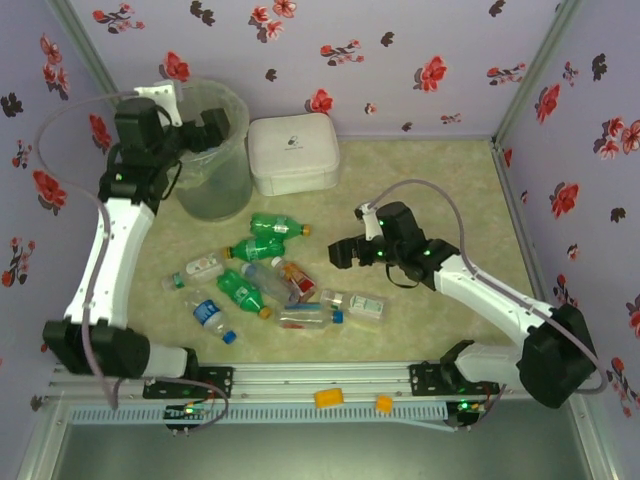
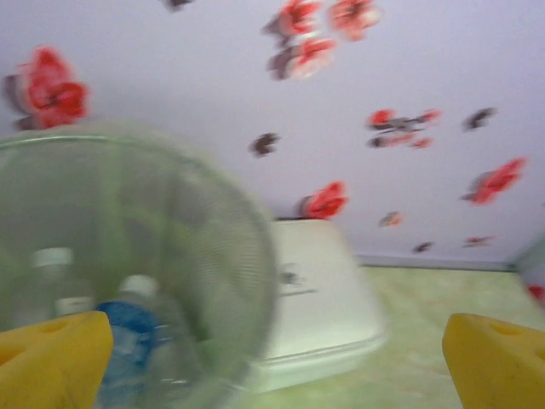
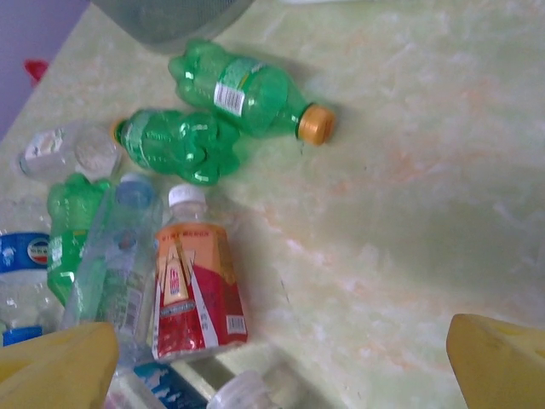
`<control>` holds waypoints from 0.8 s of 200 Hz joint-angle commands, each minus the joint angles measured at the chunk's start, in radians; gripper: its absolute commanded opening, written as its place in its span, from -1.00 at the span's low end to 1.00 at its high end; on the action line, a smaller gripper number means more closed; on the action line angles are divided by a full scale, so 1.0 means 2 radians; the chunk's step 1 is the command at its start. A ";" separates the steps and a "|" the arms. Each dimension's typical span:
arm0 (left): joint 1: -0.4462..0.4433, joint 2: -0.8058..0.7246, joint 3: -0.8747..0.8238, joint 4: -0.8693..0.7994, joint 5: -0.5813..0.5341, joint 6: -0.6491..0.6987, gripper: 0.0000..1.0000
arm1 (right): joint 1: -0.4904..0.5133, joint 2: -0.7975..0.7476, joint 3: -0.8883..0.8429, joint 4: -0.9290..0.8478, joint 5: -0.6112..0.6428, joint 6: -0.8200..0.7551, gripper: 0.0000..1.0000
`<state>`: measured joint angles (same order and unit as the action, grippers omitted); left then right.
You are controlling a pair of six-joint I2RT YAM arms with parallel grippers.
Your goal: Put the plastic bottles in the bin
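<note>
Several plastic bottles lie in a loose pile on the table: green ones (image 1: 275,225) (image 1: 240,290), a clear one with a blue label (image 1: 212,317) and one with a red label (image 1: 298,280). The bin (image 1: 215,150) stands at the back left. My left gripper (image 1: 205,125) hangs open over its rim, with nothing between its yellow fingers (image 2: 51,358). Through the bin's wall (image 2: 196,256) a blue-labelled bottle (image 2: 128,332) shows inside. My right gripper (image 1: 345,250) is open and empty, just right of the pile. The red-labelled bottle (image 3: 196,285) and a green orange-capped bottle (image 3: 247,94) lie to the left of its fingers (image 3: 498,362).
A white rounded box (image 1: 292,152) stands against the bin's right side. Floral walls close the table at the back and both sides. Two small orange blocks (image 1: 328,397) sit on the front rail.
</note>
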<state>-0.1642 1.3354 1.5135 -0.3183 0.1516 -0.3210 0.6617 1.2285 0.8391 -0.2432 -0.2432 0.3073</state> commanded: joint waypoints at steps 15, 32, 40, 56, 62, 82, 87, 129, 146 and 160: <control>-0.069 -0.051 -0.112 0.119 0.021 -0.086 1.00 | 0.054 0.017 0.047 -0.115 0.053 -0.034 0.92; -0.107 -0.063 -0.168 0.169 0.015 -0.124 1.00 | 0.081 0.027 0.065 -0.158 0.079 -0.040 0.90; -0.124 -0.066 -0.194 0.197 0.012 -0.141 1.00 | 0.092 0.033 0.071 -0.180 0.091 -0.040 0.90; -0.153 -0.065 -0.240 0.237 -0.007 -0.169 1.00 | 0.111 0.042 0.080 -0.216 0.118 -0.037 0.89; -0.161 -0.064 -0.250 0.241 -0.018 -0.174 1.00 | 0.118 0.046 0.082 -0.228 0.129 -0.034 0.89; -0.180 -0.057 -0.285 0.245 -0.053 -0.193 1.00 | 0.133 0.064 0.083 -0.264 0.154 -0.020 0.88; -0.183 -0.056 -0.294 0.248 -0.057 -0.200 1.00 | 0.135 0.069 0.082 -0.270 0.157 -0.016 0.89; -0.202 -0.043 -0.350 0.290 -0.076 -0.239 1.00 | 0.144 0.109 0.083 -0.300 0.156 -0.023 0.99; -0.204 -0.033 -0.349 0.294 -0.076 -0.240 1.00 | 0.145 0.119 0.092 -0.306 0.145 -0.036 0.99; -0.205 -0.028 -0.346 0.294 -0.076 -0.238 1.00 | 0.145 0.124 0.092 -0.312 0.138 -0.040 0.99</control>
<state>-0.5659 1.2644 0.8188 0.1905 0.0322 -0.7677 0.9409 1.4597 0.9920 -0.8032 0.0353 0.2604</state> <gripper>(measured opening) 0.998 0.995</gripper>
